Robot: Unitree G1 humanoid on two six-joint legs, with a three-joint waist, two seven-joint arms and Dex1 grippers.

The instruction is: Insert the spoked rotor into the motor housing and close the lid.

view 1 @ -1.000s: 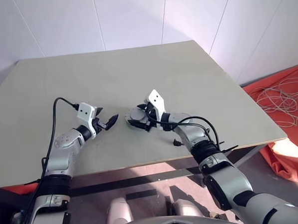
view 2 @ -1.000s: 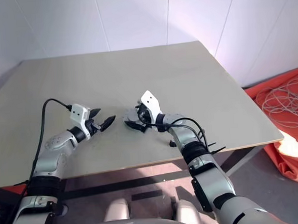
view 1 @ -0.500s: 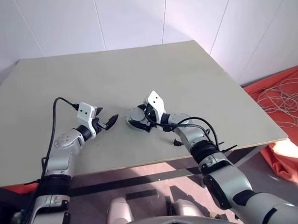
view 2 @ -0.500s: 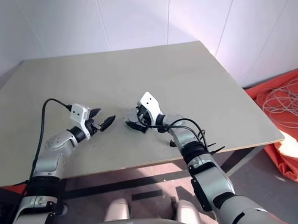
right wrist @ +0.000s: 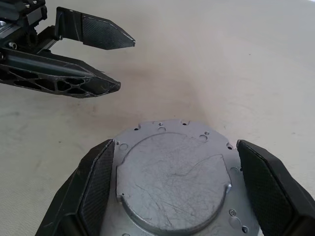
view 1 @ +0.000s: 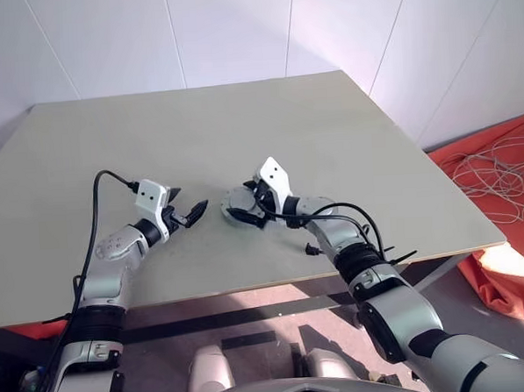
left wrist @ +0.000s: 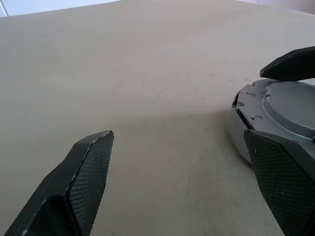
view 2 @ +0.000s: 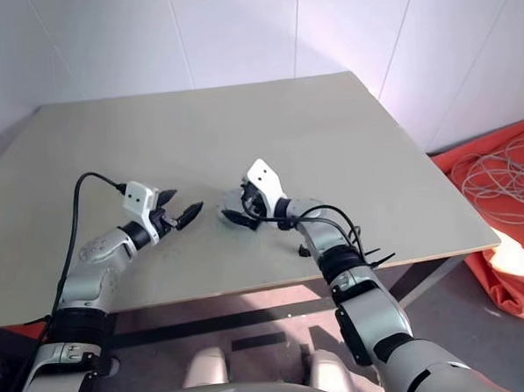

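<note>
The motor housing (left wrist: 237, 140), a squat grey drum, rests on the table a little in front of centre. The lid (right wrist: 172, 182), a grey metal plate with a raised round middle and small screw holes, lies on top of it, and a thin dark seam runs below its edge. The spoked rotor is hidden. My right gripper (right wrist: 175, 145) is open, with one finger on each side of the drum, close against its rim. My left gripper (view 1: 193, 213) hovers open just left of the drum, pointing at it and apart from it.
The beige table (view 1: 197, 138) is otherwise bare, with its front edge (view 1: 249, 289) close below both arms. On the floor to the right lie an orange cloth (view 1: 512, 262) and a coil of pale cable (view 1: 498, 170). A white wall stands behind the table.
</note>
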